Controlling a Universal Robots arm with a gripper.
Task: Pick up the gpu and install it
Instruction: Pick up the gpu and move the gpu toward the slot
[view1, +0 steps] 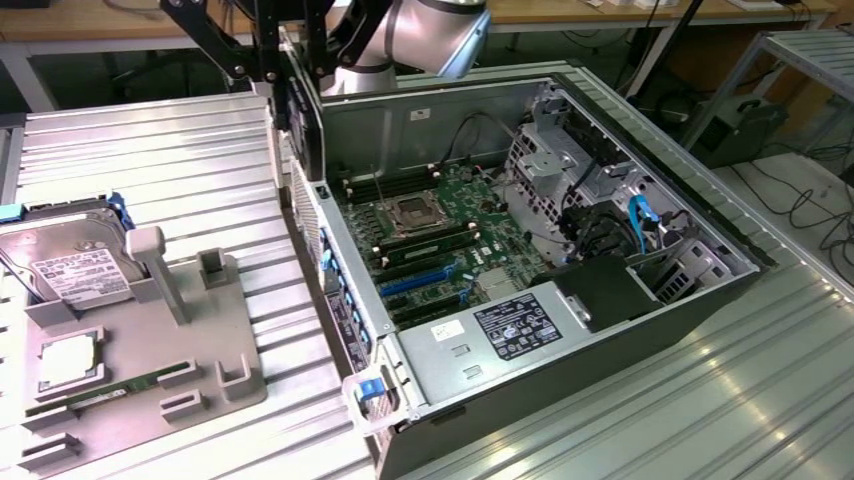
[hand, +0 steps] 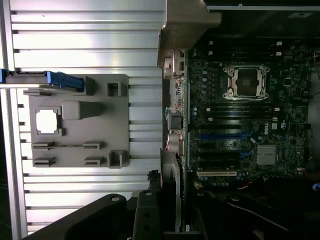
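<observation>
I can make out little writing. The hard drive (view1: 74, 268) at the left edge of the exterior view carries a white label, but its print is too small to read. The power supply (view1: 501, 330) in the lower middle of that view has a black label with white text that I can't read either. In the wrist view, a small white logo sits on the motherboard (hand: 240, 115) near a silver heatsink (hand: 266, 155), and I can't read it for certain.

The gpu (view1: 310, 135) hangs on edge in the upper left of the exterior view, over the rear wall of the open case (view1: 400, 125). The fingers (hand: 145, 220) are clamped on it, one against each face. In the wrist view the card's edge runs out from between them, just beside the motherboard's rear ports.
</observation>
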